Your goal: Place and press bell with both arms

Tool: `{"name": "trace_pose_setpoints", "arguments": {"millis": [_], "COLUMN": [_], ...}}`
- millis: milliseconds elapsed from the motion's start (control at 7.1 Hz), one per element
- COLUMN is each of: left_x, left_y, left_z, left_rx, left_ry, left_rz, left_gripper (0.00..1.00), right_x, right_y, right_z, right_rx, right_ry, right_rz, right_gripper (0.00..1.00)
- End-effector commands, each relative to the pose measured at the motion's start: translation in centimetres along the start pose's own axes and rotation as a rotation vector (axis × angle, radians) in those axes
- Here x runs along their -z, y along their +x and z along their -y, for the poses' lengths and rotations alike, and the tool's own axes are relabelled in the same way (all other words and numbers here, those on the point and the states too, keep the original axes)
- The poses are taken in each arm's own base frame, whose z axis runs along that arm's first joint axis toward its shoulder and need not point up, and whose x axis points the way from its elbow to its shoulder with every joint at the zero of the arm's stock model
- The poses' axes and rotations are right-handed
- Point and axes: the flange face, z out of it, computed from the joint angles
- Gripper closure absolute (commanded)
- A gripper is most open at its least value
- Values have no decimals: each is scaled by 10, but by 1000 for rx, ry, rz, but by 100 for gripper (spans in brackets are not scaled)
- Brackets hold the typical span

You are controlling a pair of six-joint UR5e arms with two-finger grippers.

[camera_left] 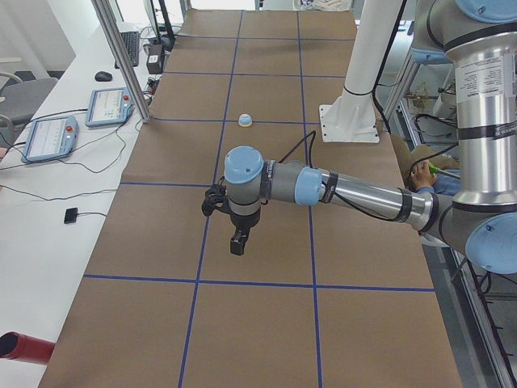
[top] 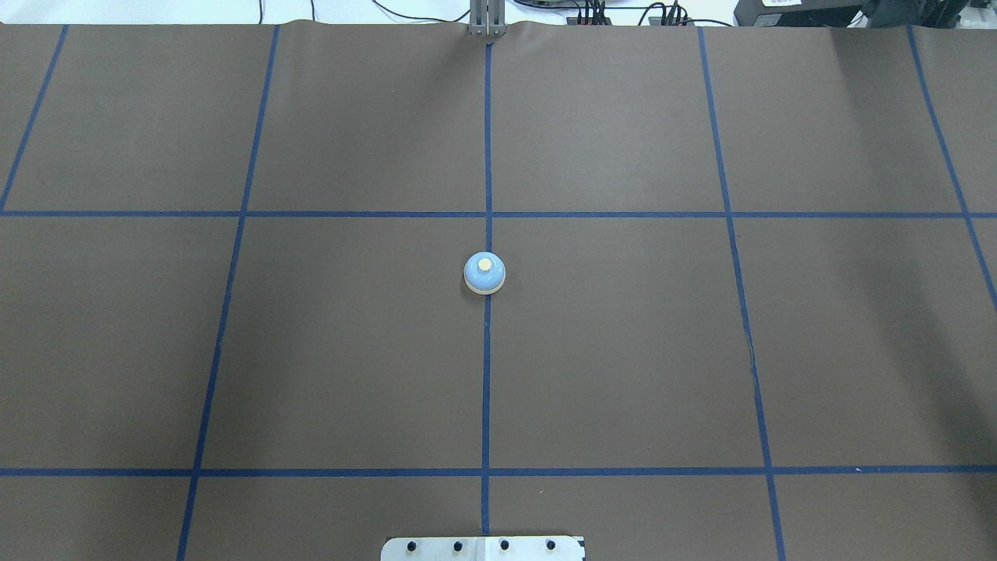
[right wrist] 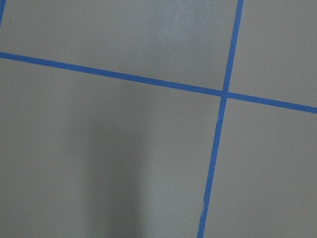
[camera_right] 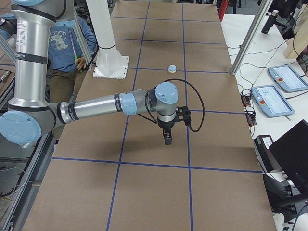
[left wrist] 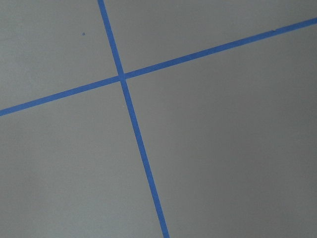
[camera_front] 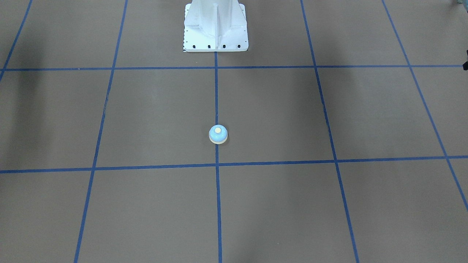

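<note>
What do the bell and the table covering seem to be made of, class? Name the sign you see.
The bell: blue dome looks smooth and faintly glossy, painted metal or plastic; cannot tell which. The table covering: matte brown paper, probably, given its rippled far edge.

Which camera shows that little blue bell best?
The overhead exterior view: the bell sits centred, cream button visible. Front-facing shows nearly the same; side views show a tiny speck; wrist cameras miss it.

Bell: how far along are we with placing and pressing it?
Placed, apparently: the bell stands upright on the centre tape line, untouched. In hand: nothing; the left pincer and right pincer hang above the table, far from it, their jaws unreadable. Left: the press, if not already made.
</note>
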Motion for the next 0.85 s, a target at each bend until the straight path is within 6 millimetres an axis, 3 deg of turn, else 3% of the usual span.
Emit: {"name": "trace_pose_setpoints", "arguments": {"millis": [0, 282, 564, 705], "left_x": [0, -16, -19, -25], "left_y": [-1, -13, -26, -41], "left_z": [-3, -23, -37, -44], "left_rx": [9, 34, 83, 121], "left_ry": [-2, -40, -50, -64], "left_rz": [0, -6, -5, -6], "left_gripper": [1, 1, 1, 1], "right_x": [-11, -11, -11, -9], "right_y": [16, 22, 26, 29], "right_z": [-3, -4, -6, -6], "right_rx": [10, 14, 4, 0], "right_ry": [-21, -21, -20, -17], "right_rz": [3, 5, 6, 5], "right_gripper": [0, 0, 0, 0]}}
